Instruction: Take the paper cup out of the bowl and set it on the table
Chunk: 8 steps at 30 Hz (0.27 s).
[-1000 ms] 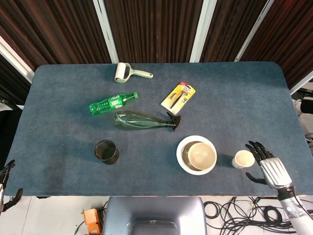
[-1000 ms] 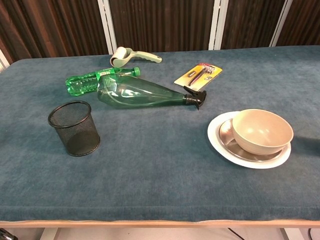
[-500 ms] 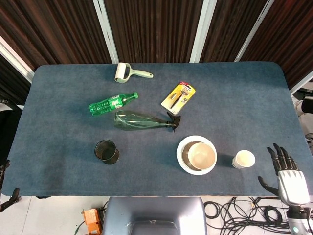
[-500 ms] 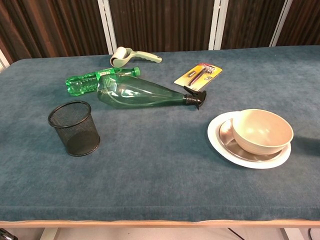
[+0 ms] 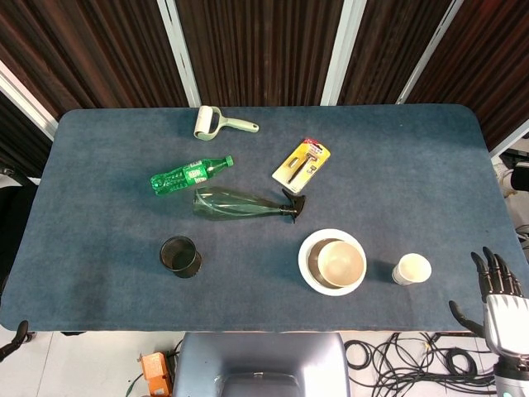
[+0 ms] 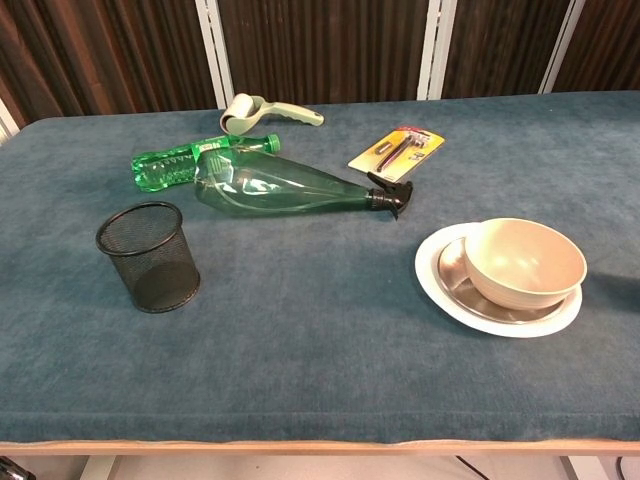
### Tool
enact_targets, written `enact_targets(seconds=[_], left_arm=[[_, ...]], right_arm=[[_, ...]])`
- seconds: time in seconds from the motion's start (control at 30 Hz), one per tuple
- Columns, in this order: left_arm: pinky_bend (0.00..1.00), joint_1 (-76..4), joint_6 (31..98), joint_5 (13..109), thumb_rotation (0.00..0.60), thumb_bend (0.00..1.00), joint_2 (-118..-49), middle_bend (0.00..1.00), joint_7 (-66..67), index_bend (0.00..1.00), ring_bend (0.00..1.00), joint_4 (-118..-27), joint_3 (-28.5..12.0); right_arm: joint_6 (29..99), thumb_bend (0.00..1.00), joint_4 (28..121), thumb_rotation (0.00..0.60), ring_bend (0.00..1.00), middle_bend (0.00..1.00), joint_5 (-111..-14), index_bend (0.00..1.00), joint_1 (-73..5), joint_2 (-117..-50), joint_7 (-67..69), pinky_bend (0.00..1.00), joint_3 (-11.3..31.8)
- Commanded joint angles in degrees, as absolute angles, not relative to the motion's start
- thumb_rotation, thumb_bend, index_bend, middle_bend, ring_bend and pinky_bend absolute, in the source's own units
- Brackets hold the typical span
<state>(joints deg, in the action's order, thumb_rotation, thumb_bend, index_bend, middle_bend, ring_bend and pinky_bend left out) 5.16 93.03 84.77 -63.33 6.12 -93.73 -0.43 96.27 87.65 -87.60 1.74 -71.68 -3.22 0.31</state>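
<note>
The paper cup (image 5: 412,269) stands upright on the blue table, just right of the beige bowl (image 5: 341,262). That bowl (image 6: 525,262) is empty and rests on a white plate (image 6: 440,287). My right hand (image 5: 502,310) hangs open over the table's front right corner, fingers spread, well apart from the cup. At the bottom left edge of the head view only a dark tip of my left hand (image 5: 11,339) shows, by the table's front edge. The chest view shows neither hand and not the cup.
A black mesh pen cup (image 5: 181,256) stands front left. A green spray bottle (image 5: 244,205) and a green plastic bottle (image 5: 189,174) lie mid-table. A lint roller (image 5: 216,123) and a packaged tool (image 5: 302,165) lie further back. Cables (image 5: 397,360) lie on the floor.
My right hand has let go of the cup and drawn back to the right and up, over the table edge. The left hand has moved left, almost out of the head view.
</note>
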Motion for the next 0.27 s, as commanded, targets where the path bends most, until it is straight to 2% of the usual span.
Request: enact_targets(seconds=[0.03,0.27], left_arm=[[0.28,5.0,92.6,84.8,0.6,0.33,-63.2,0.1,6.1,0.01,0.11,-93.7,-0.4],[0.28,4.8,92.0,84.7,0.6,0.33,-63.0,0.1,5.9,0.01,0.11,-93.9,-0.4]], right_arm=[[95.7,0.16,87.7,0.6,0.0,0.0,-87.7,0.0,1.7,-71.7,-3.6,0.19,0.4],[94.6,0.16,87.9,0.6,0.0,0.0,-87.8,0.0,1.6,-71.7,-3.4,0.19,0.8]])
